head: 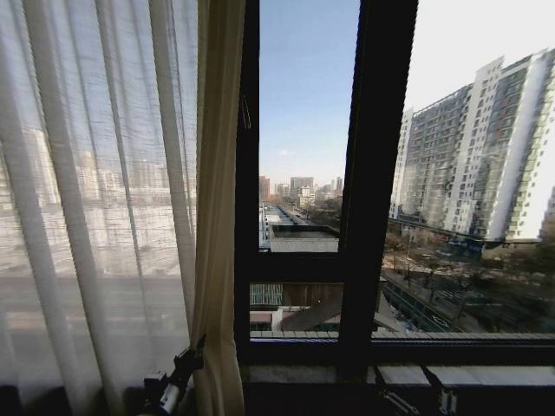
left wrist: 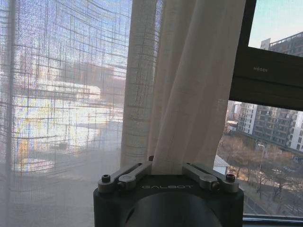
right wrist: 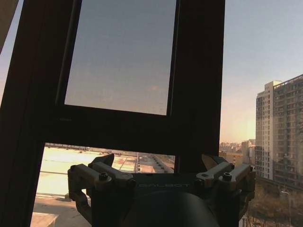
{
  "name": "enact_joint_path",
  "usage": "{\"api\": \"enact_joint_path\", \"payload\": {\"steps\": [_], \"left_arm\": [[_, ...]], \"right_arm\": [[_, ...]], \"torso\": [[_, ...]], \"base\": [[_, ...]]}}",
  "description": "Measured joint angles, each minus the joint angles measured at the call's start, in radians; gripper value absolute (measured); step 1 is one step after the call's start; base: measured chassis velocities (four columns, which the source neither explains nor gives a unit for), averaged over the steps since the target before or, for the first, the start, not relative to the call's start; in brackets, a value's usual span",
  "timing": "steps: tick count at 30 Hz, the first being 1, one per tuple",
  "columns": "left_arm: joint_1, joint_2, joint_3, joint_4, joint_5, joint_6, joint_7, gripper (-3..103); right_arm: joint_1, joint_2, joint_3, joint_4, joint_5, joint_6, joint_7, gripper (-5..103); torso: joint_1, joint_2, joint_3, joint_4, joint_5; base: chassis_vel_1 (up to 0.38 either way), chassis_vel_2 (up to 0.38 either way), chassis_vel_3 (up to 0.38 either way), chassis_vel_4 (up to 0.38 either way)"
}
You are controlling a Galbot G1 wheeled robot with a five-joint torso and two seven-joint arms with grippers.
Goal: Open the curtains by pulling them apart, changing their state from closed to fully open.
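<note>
Head view: the left curtain panel, a sheer cream-white fabric with vertical pleats, hangs across the left part of the window, its inner edge gathered into a denser beige fold that lies against the dark window frame bar. To the right of that bar the glass is uncovered and the city shows through; I see no second panel on that side, so it may sit beyond the edge of the view. My left gripper sits low at the foot of the gathered fold. Left wrist view: my left gripper has the bunched edge of the panel rising from between its fingers, which appear clenched on the cloth, though the contact itself is hidden behind the gripper body, so I offer this as likely rather than certain. Right wrist view: my right gripper hangs released, fingers spread, facing bare glass and the window frame with no fabric near it. Handling, as I judge it: the panel is light, soft and limp, offers no stiffness to push against, and will follow only where it is dragged; single sheer layers would slip or snag between my pads, so the best hold is the thick gathered edge, where several pleats stack together. A steady sideways pull toward the left should slide it along its track; a sharp tug risks straining the weave.
</note>
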State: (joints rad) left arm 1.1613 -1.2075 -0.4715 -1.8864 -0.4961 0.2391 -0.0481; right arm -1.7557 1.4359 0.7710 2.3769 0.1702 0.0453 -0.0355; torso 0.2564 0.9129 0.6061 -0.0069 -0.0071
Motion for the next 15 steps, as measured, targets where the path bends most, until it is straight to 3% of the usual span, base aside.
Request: {"api": "enact_joint_path", "payload": {"steps": [15], "left_arm": [[0.029, 0.004, -0.02, -0.026, 0.0, -0.002, -0.001, 0]], "right_arm": [[-0.01, 0.012, -0.008, 0.013, -0.016, 0.003, -0.003, 100]], "torso": [[0.0, 0.0, 0.0, 0.0001, 0.0002]], "base": [[0.162, 0.159, -0.166, -0.148]]}}
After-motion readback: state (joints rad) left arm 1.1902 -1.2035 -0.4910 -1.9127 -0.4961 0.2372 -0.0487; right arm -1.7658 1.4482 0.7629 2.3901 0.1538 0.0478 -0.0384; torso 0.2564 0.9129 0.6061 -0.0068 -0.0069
